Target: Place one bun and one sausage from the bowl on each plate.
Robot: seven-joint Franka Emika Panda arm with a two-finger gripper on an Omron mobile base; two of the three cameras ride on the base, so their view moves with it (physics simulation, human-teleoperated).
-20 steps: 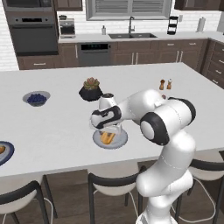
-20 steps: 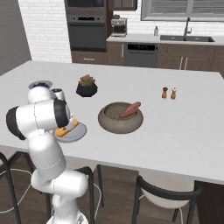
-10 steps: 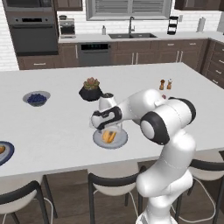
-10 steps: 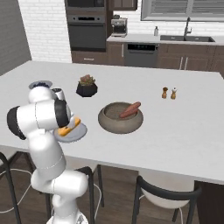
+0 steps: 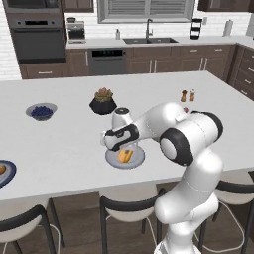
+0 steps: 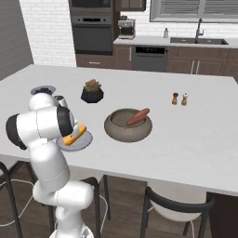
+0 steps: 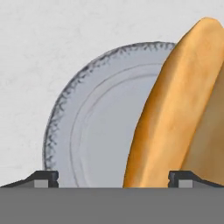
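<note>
My gripper (image 7: 113, 177), closed around the bun a second ago, now stands spread wide above the light grey plate (image 7: 87, 127), and the bun (image 7: 175, 109) lies released on it. A sausage (image 6: 138, 116) waits in the bowl (image 6: 128, 125), probably my next pick.

Light is even and bright across the rendered kitchen, with no harsh glare. The white counter (image 5: 64, 144) looks evenly lit and carries only faint, soft shadows under the light grey plate (image 5: 134, 159) and the wide bowl (image 6: 128, 132). Both base views are slightly soft. The hand view is sharper, showing the bun (image 7: 175, 113) with smooth shading.
</note>
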